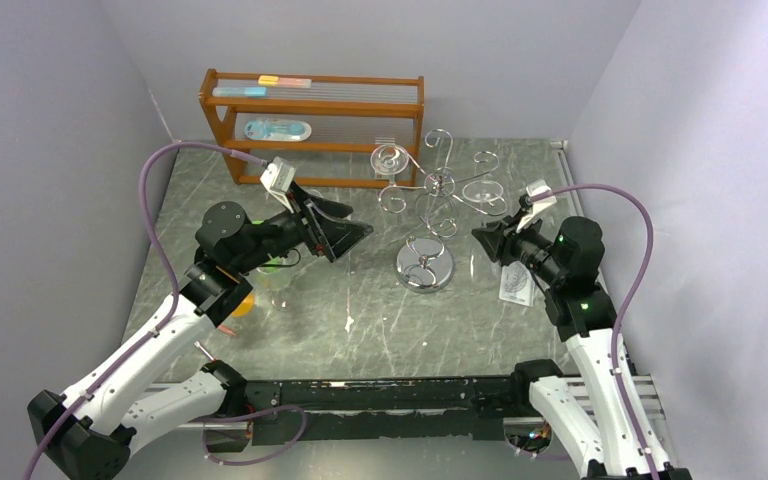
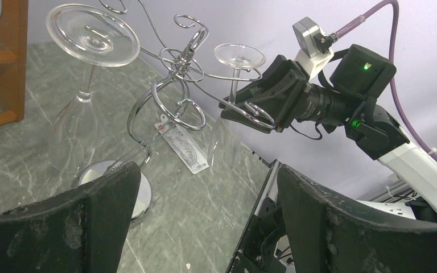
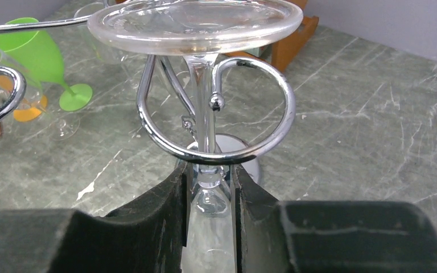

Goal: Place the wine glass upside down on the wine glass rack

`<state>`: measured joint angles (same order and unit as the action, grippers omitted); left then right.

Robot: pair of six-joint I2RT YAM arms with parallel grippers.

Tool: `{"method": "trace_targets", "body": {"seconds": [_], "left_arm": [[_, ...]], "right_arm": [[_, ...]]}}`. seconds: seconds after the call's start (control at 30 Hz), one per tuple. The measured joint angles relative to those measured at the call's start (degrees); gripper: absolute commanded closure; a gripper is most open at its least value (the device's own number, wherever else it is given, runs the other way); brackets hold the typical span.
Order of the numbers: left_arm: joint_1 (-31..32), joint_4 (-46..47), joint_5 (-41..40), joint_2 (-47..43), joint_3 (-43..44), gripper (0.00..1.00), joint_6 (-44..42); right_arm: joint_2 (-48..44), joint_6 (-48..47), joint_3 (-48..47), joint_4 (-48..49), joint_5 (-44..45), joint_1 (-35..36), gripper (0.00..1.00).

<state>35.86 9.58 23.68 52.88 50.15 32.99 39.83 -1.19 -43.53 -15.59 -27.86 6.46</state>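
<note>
I stand in a robotics lab cell: bare pale walls [image 1: 50,120] box in my marbled worktop [image 1: 360,310], and purple cables [image 1: 143,195] trail from my wrist cameras [image 1: 278,176]

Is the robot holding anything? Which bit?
The right gripper pinches the upside-down wine glass by the narrow end of its bowl, just under the rack. The left gripper holds nothing.

A brown wooden shelf [image 1: 310,125] stands at the back of the grey marbled tabletop [image 1: 360,320], against the wall. A blue packet [image 1: 275,130] lies on its middle level, and flat blue and orange pieces [image 1: 265,85] lie on top. Toward the left side sit a green glass [image 3: 34,48] and an orange one [image 1: 242,305], close together. A printed white card [image 1: 515,285] lies flat at the right.
</note>
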Motion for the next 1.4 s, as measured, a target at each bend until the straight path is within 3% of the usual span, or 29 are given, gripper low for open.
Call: {"method": "trace_targets", "body": {"seconds": [0.53,0.83,1.23,1.4], "left_arm": [[0.00,-0.09,-0.07,0.33,0.00,0.07,-0.02],[0.00,-0.13,-0.07,0.37,0.00,0.07,-0.02],[0.00,-0.50,-0.48,0.37,0.02,0.07,-0.04],[0.00,-1.31,-0.90,0.37,0.02,0.06,-0.07]], "right_arm": [[-6.27,-0.15,2.16,-0.44,0.26,0.00,1.00],[-9.94,2.51,6.23,0.87,7.41,-0.02,1.00],[-4.76,4.15,6.34,4.92,11.08,-0.02,1.00],[-2.86,4.63,5.70,5.49,11.19,-0.02,0.76]]}}
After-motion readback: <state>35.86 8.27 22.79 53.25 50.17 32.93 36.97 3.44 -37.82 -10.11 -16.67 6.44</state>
